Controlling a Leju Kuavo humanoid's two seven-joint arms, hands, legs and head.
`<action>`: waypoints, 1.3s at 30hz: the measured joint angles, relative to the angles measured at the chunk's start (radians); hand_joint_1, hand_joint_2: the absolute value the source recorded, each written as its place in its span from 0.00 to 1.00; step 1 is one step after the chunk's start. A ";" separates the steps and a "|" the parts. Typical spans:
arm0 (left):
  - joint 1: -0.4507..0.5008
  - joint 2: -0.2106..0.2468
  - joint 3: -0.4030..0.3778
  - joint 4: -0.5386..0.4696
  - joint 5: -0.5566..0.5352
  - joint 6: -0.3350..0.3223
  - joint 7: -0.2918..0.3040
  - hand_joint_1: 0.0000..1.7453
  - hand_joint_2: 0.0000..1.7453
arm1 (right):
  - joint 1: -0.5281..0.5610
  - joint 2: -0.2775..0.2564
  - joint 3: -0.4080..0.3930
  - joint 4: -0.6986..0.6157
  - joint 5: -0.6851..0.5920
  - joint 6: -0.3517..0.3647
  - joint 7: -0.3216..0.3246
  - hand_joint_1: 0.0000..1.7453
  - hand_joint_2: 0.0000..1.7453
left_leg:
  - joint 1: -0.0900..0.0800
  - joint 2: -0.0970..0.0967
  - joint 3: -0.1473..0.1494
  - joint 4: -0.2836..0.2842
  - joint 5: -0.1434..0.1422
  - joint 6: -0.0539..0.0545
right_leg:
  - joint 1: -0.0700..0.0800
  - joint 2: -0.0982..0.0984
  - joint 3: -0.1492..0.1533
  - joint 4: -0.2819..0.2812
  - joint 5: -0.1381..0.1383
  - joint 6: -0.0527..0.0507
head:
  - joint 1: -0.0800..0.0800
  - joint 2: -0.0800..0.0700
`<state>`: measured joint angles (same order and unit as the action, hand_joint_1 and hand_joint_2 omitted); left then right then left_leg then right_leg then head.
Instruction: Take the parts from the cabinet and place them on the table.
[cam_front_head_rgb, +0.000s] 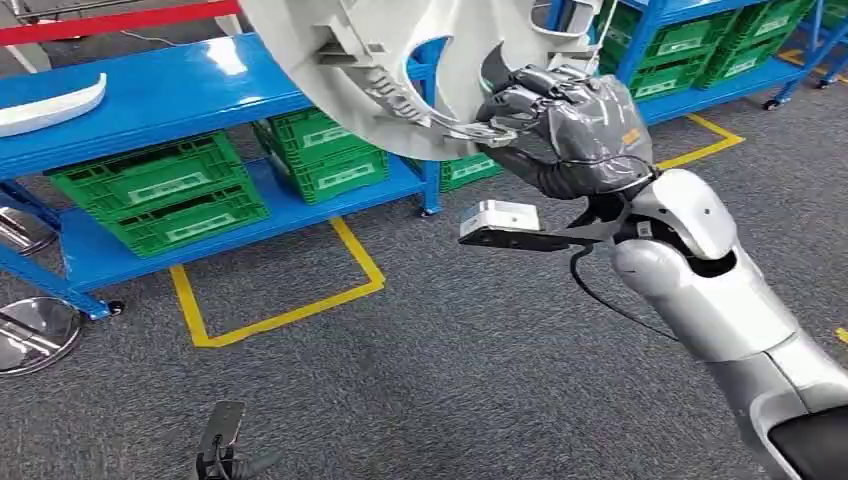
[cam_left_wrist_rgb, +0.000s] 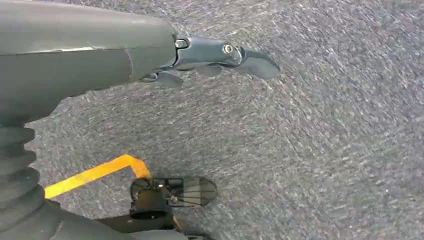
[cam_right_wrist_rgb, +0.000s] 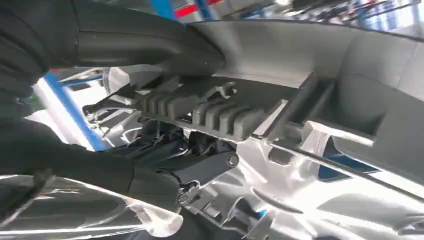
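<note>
White moulded part (cam_front_head_rgb: 380, 70) is up in the air in my right hand (cam_front_head_rgb: 565, 120), over the blue cabinet (cam_front_head_rgb: 150, 100) and the floor in front of it. My fingers (cam_front_head_rgb: 520, 100) wrap its lower rim near a ribbed bracket; right wrist view shows that same ribbed section (cam_right_wrist_rgb: 200, 107) clamped between my thumb and dark fingers. Clear plastic film covers the hand.

My left hand (cam_left_wrist_rgb: 220, 55) hangs low over grey carpet (cam_left_wrist_rgb: 325, 150), holding nothing, fingers close together and slightly curled.

The cabinet has a glossy blue top shelf, and another white part (cam_front_head_rgb: 50, 100) lies on it at the left. Lower shelf carries green crates (cam_front_head_rgb: 160, 190), more under the held part (cam_front_head_rgb: 320, 155). A second blue rack with green crates (cam_front_head_rgb: 690, 45) stands further right.

The floor is grey carpet with yellow tape outlines (cam_front_head_rgb: 280, 310) beside the cabinet. Open carpet lies between the rack and me. Chrome round bases (cam_front_head_rgb: 35, 335) sit at the left edge.
</note>
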<state>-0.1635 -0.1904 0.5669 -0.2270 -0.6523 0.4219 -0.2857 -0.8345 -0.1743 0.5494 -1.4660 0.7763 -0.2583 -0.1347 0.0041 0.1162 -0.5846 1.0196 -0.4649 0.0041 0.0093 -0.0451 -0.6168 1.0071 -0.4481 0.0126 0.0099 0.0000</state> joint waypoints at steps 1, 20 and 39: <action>-0.002 0.000 0.000 0.000 0.000 0.000 0.000 0.00 1.00 | 0.000 -0.003 -0.003 -0.001 0.001 0.000 0.000 1.00 1.00 | 0.001 0.003 -0.003 0.002 -0.009 -0.007 | -0.007 0.012 0.004 -0.009 0.006 -0.009 | 0.000 0.000; 0.004 -0.001 0.002 0.000 0.001 0.000 -0.001 0.00 1.00 | 0.040 -0.063 -0.060 -0.031 0.003 -0.021 0.004 1.00 1.00 | 0.013 -0.117 -0.006 0.012 -0.006 0.026 | -0.020 0.055 -0.144 0.227 -0.088 0.041 | 0.010 0.000; 0.015 -0.004 0.002 0.000 -0.008 0.094 -0.071 0.00 1.00 | 0.113 -0.155 -0.146 -0.059 0.015 -0.038 0.004 1.00 1.00 | 0.011 -0.114 -0.106 0.271 -0.110 -0.008 | -0.013 0.108 -0.006 0.003 0.011 -0.017 | 0.000 0.000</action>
<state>-0.1483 -0.1942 0.5688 -0.2274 -0.6599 0.5158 -0.3564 -0.7217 -0.3293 0.4032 -1.5251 0.7912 -0.2960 -0.1305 0.0155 0.0019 -0.6907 1.2903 -0.5753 -0.0035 -0.0038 0.0632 -0.6230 1.0098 -0.4368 -0.0041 0.0103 0.0000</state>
